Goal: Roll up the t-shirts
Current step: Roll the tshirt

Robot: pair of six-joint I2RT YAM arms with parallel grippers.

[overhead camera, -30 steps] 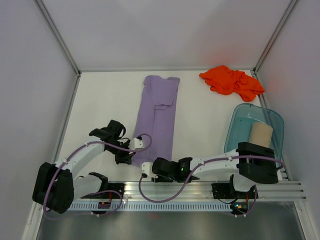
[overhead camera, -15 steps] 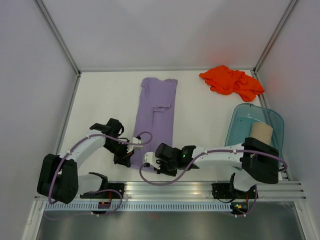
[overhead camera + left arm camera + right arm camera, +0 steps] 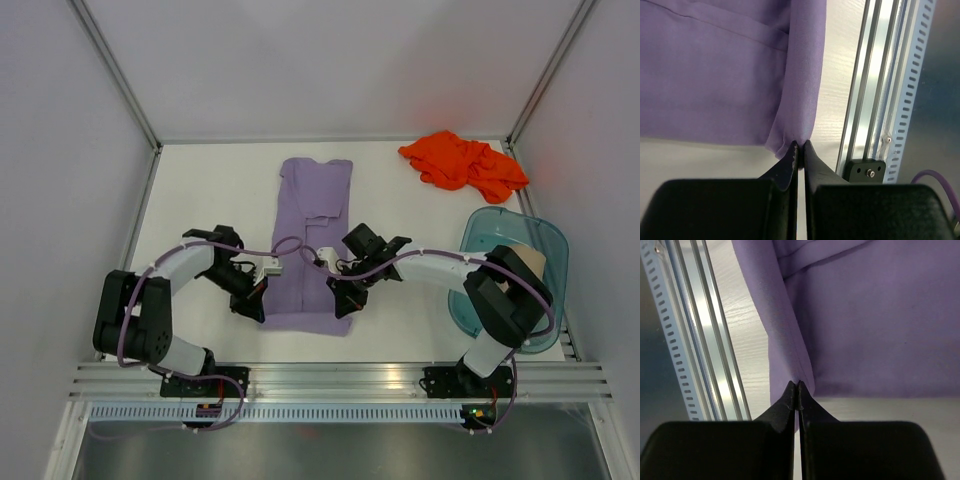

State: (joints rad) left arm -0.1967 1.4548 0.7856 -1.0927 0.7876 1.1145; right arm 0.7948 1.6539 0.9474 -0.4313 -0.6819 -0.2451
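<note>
lavender t-shirt [image 3: 312, 200] lies folded narrow; left gripper [image 3: 800, 145] and right gripper [image 3: 798, 385] pinch its hem corners to roll evenly.

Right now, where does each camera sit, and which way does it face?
Top external: above and behind the robot, looking down on the table; left gripper and right gripper show.
Left wrist: on the left arm, facing the lavender t-shirt hem and rail; own shut fingers show.
Right wrist: mirrored, on the right arm; own shut fingers show.
Shared: all see the lavender t-shirt.
</note>
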